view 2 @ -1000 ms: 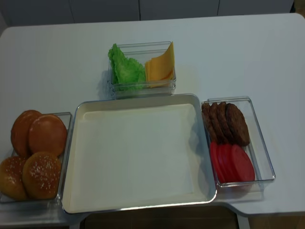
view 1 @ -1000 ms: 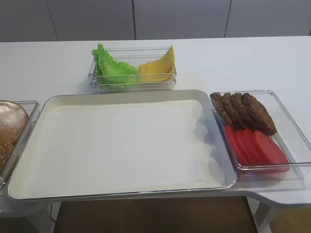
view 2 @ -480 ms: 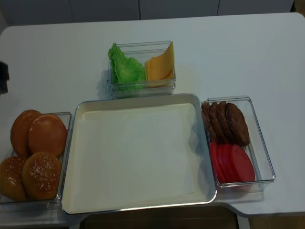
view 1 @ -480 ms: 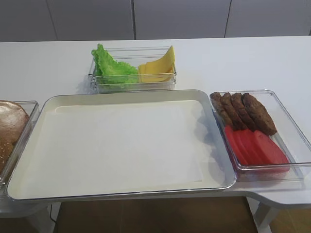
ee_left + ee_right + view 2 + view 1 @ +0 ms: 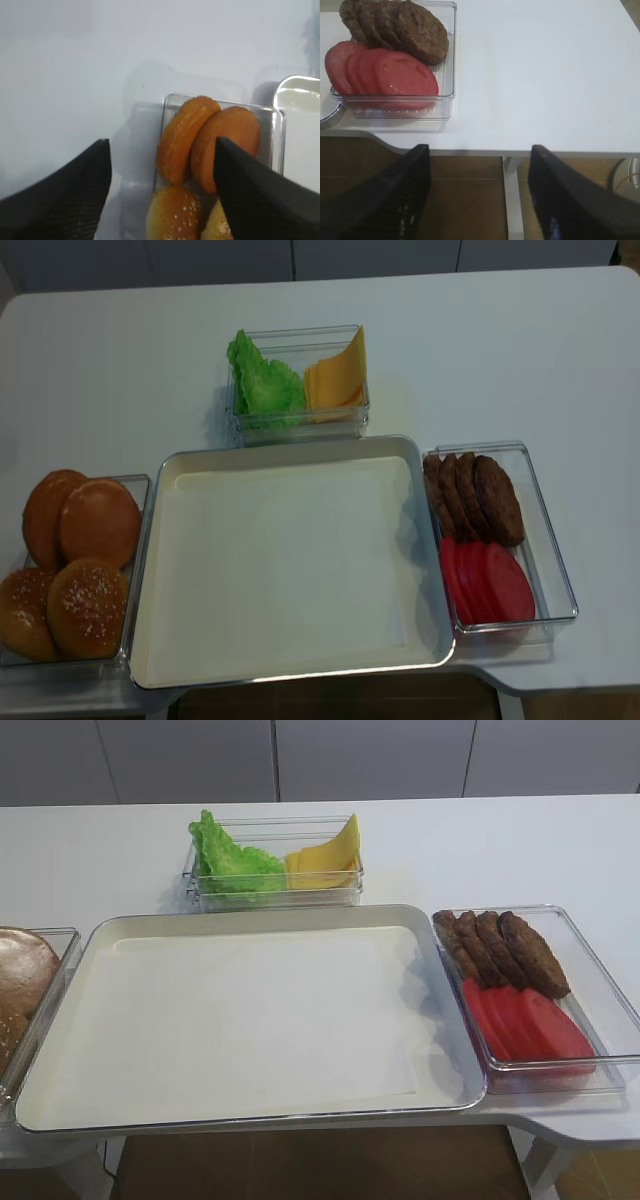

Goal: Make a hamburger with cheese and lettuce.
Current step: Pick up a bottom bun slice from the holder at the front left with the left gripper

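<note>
Left hand (image 5: 160, 200) is spread wide and empty, hovering over the clear plastic bin of round golden-brown buns (image 5: 227, 145). I'd drop straight down on one smooth bun half beside the tray.

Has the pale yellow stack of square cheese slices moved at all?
No. The cheese sits right of the green ruffled lettuce in the same clear container.

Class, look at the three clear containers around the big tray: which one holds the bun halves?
The clear container left of the big tray; it holds four round brown bun halves. The others hold lettuce with cheese, and patties with tomato slices.
</note>
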